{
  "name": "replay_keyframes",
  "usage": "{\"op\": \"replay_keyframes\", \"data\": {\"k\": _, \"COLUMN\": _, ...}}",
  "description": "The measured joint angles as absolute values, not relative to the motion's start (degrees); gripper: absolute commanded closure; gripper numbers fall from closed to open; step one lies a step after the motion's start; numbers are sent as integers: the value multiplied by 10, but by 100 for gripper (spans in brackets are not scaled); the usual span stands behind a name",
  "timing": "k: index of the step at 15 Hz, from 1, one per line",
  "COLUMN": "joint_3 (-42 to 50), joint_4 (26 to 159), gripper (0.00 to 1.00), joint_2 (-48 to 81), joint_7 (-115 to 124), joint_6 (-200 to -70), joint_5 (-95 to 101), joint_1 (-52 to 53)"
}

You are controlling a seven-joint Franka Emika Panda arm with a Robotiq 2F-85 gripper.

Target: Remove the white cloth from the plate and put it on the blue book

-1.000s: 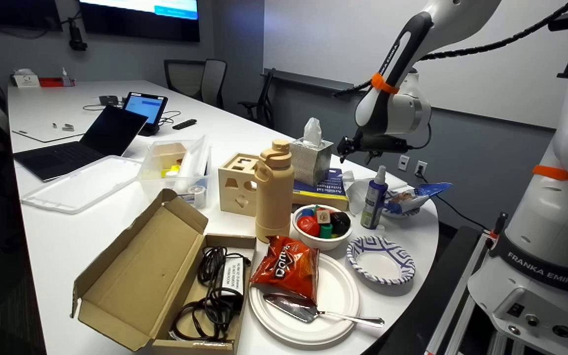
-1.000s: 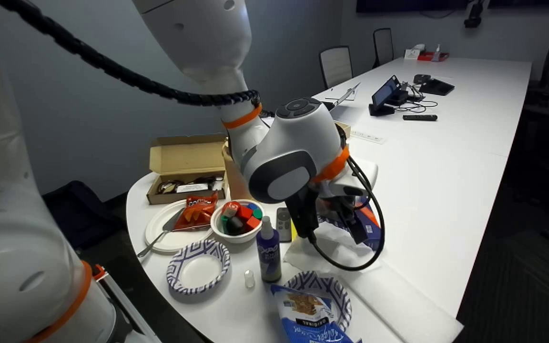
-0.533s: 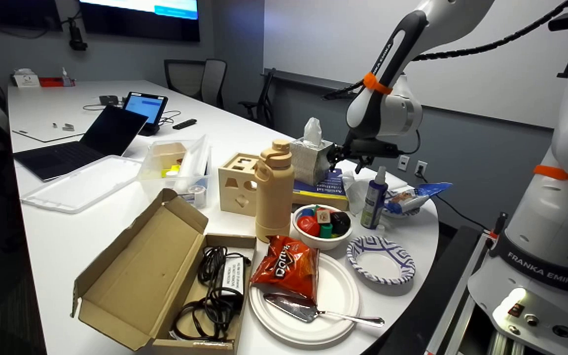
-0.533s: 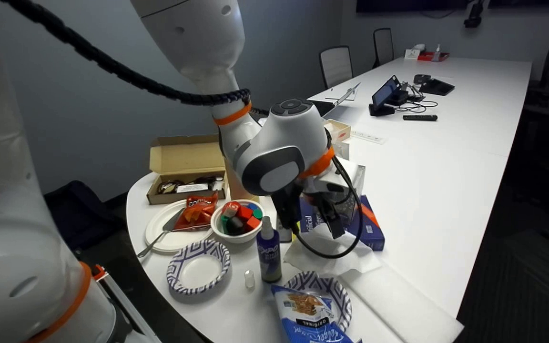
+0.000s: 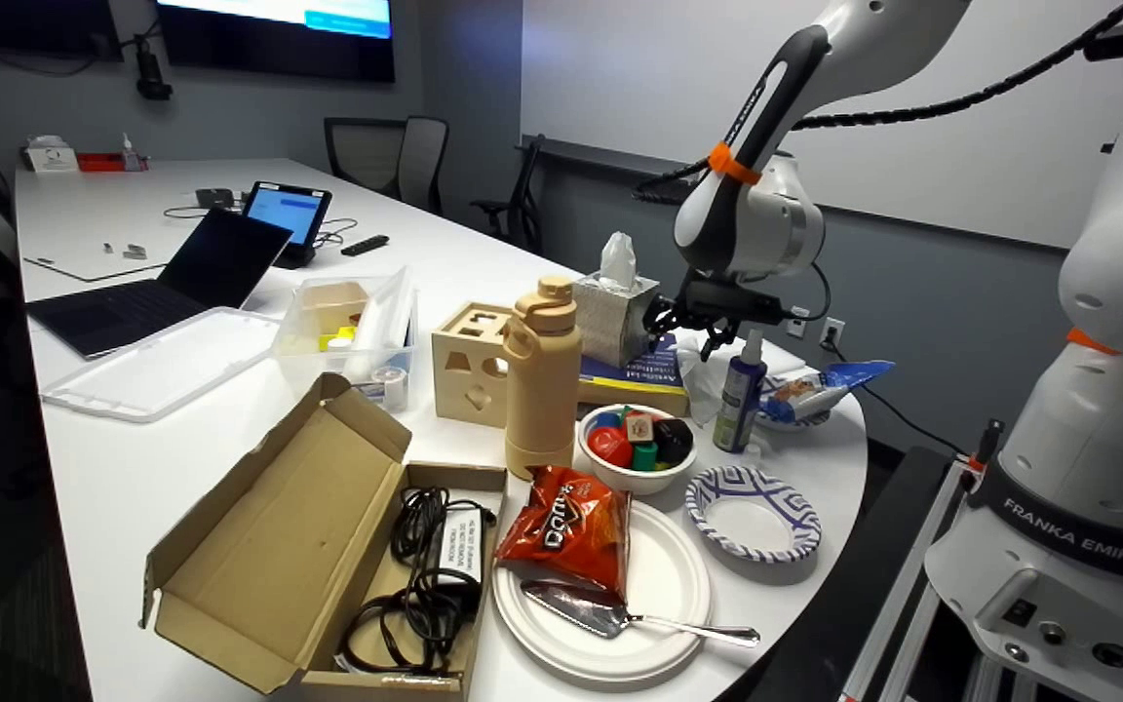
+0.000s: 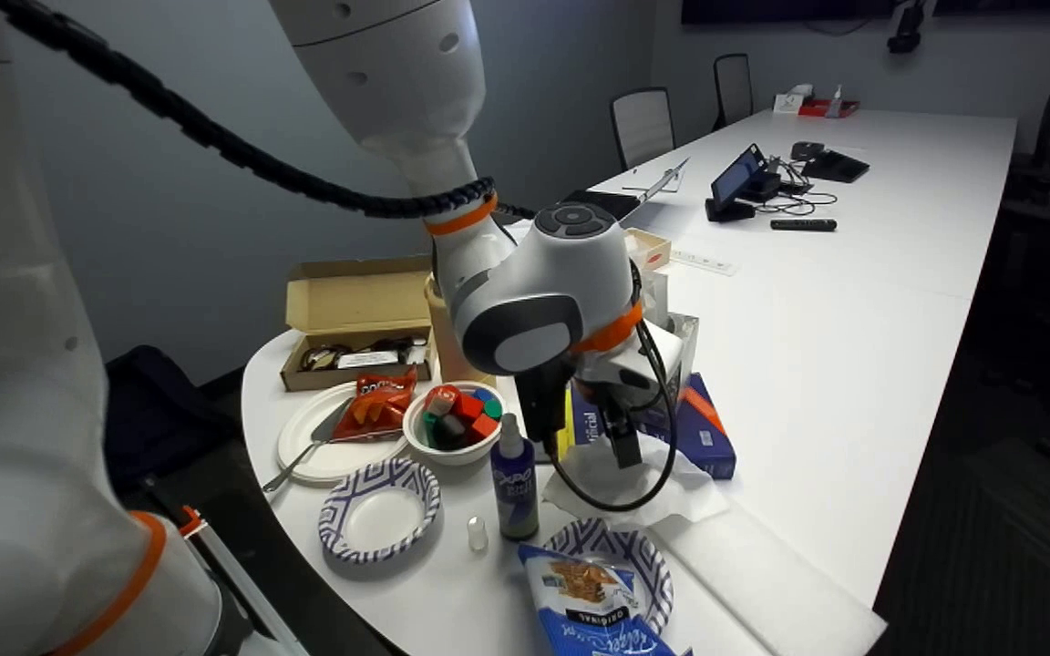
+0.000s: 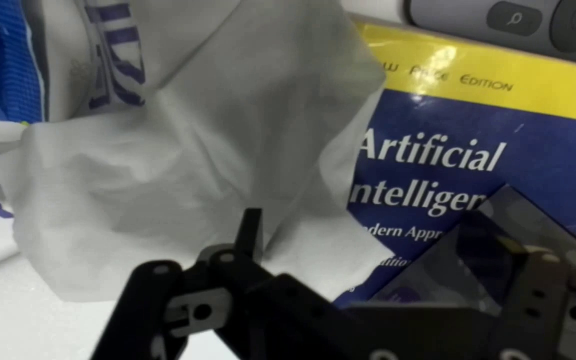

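Robotiq gripper point(image 7: 380, 235), fingers spread wide and unclenched, hangs above the white cloth point(image 7: 178, 195); contact cannot be told. The cloth lies by the patterned paper bowl point(image 6: 616, 538), overlapping the blue Artificial Intelligence book point(image 7: 543, 150).

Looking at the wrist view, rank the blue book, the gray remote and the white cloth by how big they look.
Largest visible area first:
1. white cloth
2. blue book, partly covered
3. gray remote, cut off at the edge
Nearness and cropping leave true sizes unsure.

“Artificial” on the blue book point(image 7: 468, 174)
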State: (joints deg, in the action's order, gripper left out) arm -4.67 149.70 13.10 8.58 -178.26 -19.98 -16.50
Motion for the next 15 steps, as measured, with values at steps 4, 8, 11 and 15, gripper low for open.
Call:
{"op": "replay_keyframes", "data": {"k": 4, "joint_3": -136, "joint_4": 1474, "gripper": 0, "joint_2": 157, "joint_7": 60, "joint_6": -1780, "joint_5": -240, "joint_1": -245}}
{"op": "replay_keyframes", "data": {"k": 8, "joint_3": -166, "joint_4": 1459, "gripper": 0, "joint_2": 176, "joint_7": 47, "joint_6": -1782, "joint_5": -241, "joint_1": -284}}
{"op": "replay_keyframes", "data": {"k": 11, "joint_3": -177, "joint_4": 1452, "gripper": 1, "joint_2": 185, "joint_7": 38, "joint_6": -1785, "joint_5": -241, "joint_1": -297}}
{"op": "replay_keyframes", "data": {"k": 15, "joint_3": -200, "joint_4": 1439, "gripper": 0, "joint_2": 194, "joint_7": 29, "joint_6": -1793, "joint_5": -241, "joint_1": -310}}
